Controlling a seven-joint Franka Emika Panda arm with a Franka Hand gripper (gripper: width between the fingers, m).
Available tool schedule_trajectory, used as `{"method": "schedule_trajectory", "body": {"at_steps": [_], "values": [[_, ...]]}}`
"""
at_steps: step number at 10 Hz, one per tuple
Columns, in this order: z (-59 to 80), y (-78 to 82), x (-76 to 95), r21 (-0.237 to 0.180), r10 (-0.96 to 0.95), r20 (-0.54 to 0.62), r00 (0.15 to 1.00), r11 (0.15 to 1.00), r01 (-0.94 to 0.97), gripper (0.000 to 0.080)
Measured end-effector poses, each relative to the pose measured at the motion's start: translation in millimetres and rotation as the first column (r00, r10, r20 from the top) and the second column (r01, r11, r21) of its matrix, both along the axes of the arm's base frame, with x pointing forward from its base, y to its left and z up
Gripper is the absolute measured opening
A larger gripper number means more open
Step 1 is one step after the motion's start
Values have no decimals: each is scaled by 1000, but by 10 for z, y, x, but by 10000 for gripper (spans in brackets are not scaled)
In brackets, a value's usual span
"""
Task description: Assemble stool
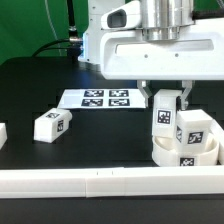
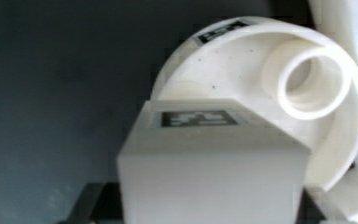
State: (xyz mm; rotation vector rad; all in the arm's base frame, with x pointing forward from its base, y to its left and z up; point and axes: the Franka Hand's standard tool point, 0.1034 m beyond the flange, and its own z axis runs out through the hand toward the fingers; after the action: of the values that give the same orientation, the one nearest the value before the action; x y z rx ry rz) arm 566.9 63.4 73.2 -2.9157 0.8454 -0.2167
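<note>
On the black table point(image 1: 40, 90), the gripper point(image 1: 166, 103) pinched a white rectangular tagged plastic leg block point(image 1: 163, 125) upright over the white round ring-shaped seat disc point(image 1: 186, 156), beside the long white rail point(image 1: 90, 181).

One leg block point(image 1: 164, 118) apparently stands in seat disc point(image 1: 172, 156).

Black table point(image 1: 100, 140) under the fingers point(image 1: 186, 98); it also shows dark and blurred in the wrist view point(image 2: 51, 80). The marker board point(image 1: 100, 98) lies flat on the table to the exterior view's left of the fingers, near them, showing rows of black square tags. Long white border rail point(image 1: 60, 182) crosses the front edge, nearer the camera than the fingers, with a seam about midway. Green backdrop point(image 1: 30, 25) stands well behind the fingers. Dark cable-like strip point(image 1: 68, 20) in front of it, unclear.
</note>
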Motion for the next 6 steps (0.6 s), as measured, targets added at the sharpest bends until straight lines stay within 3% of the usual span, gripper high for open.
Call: {"method": "schedule_trajectory", "body": {"at_steps": [1,6], "values": [[-4,51,5,26,-137,5,991,990,136,337],[10,88,14,111,-439,-33,898,891,440,337]]}}
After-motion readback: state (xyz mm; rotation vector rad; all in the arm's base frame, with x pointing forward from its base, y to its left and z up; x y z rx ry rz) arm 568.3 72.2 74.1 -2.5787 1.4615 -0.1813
